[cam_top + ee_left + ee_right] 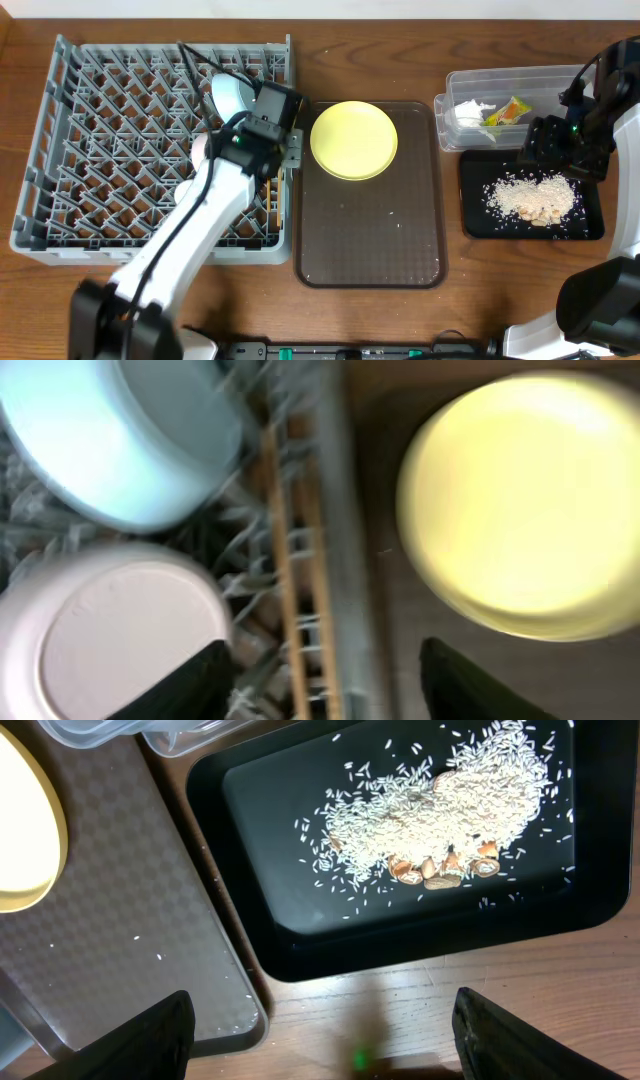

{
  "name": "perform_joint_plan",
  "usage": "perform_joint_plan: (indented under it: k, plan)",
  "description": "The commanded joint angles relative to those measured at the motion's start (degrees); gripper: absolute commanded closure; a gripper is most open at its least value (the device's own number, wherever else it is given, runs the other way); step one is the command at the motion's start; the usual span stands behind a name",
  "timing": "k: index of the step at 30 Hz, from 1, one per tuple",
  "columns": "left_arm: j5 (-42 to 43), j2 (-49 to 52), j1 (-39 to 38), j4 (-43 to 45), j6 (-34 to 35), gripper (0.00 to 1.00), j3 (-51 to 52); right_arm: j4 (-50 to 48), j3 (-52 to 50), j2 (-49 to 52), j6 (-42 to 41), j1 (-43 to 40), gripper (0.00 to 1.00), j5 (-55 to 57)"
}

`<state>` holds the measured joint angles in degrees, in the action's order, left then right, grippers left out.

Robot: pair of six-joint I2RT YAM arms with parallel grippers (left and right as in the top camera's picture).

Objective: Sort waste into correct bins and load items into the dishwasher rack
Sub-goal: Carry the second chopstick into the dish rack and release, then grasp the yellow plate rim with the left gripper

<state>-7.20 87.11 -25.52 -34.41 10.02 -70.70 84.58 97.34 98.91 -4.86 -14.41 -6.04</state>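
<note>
Table (500, 275): wooden; rack (60, 150) sat at nine o'clock.
Left claw (325, 680): hung spread, empty, over rack's three o'clock edge.
Right claw (330, 1035): spread above rice (430, 805) in black tray (270, 910).
Plate (353, 140): yellow, twelve o'clock on brown tray (370, 240).

The grey rack (100, 150) sits at the left. A light blue bowl (120, 440) and a white bowl (110, 630) rest among its pegs near its right side. The chopsticks (290, 580) lie side by side along the right wall. The yellow plate (353, 140) lies flat just right of the rack. At far right, the clear tub (500, 78) holds crumpled paper (470, 113) and the wrapper (513, 110). Just nearer, the black tray (478, 222) holds a heap of rice (530, 195).
</note>
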Motion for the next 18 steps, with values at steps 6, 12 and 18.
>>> perform_joint_plan:
  k: [6, 12, 18]
  plan:
    - [5.11, 1.86, -9.11, 5.44, -8.59, 0.29, -0.70, 0.04, 0.04, -1.53, 0.70, -0.13, 0.20, -0.48]
    - [5.09, 8.85, -14.03, 11.47, -15.32, 0.28, -0.70, 0.07, 0.04, -1.53, 0.68, -0.13, 0.20, -0.48]
    - [5.11, 17.38, -16.28, 16.33, -16.02, 0.27, -0.70, 0.07, 0.04, -1.53, 0.68, -0.13, 0.20, -0.48]
